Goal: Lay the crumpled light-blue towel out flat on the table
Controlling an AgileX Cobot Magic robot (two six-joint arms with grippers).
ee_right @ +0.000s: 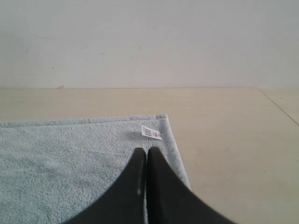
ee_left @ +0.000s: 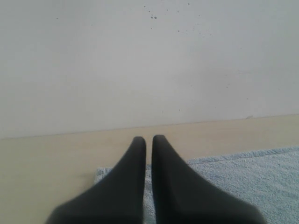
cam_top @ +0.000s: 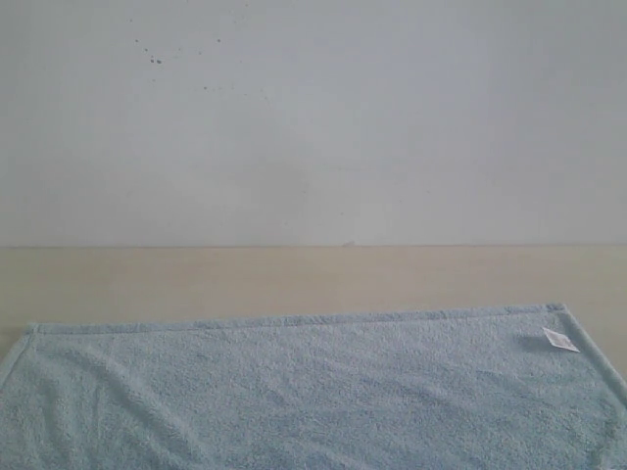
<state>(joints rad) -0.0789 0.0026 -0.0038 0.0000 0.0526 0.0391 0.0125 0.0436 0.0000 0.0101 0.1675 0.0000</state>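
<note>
Across the wide pale beige matte bench [cam_top: 294, 279]: large light-blue fluffy terry towel [cam_top: 313, 392], lying open, far hem straight, faint ripples left to smooth; spreading judged nearly done. Black left fingers [ee_left: 135, 163] and right fingers [ee_right: 135, 172] pressed together, empty. Small white tag [cam_top: 560, 339] near one far corner

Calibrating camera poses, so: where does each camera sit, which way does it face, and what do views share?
Exterior: low, facing the wall across table and towel; no arm shows.
Left wrist: behind the left gripper, above the towel's untagged corner, facing the wall.
Right wrist: behind the right gripper, facing the wall.
Shared: exterior and right wrist show the white tag.
</note>
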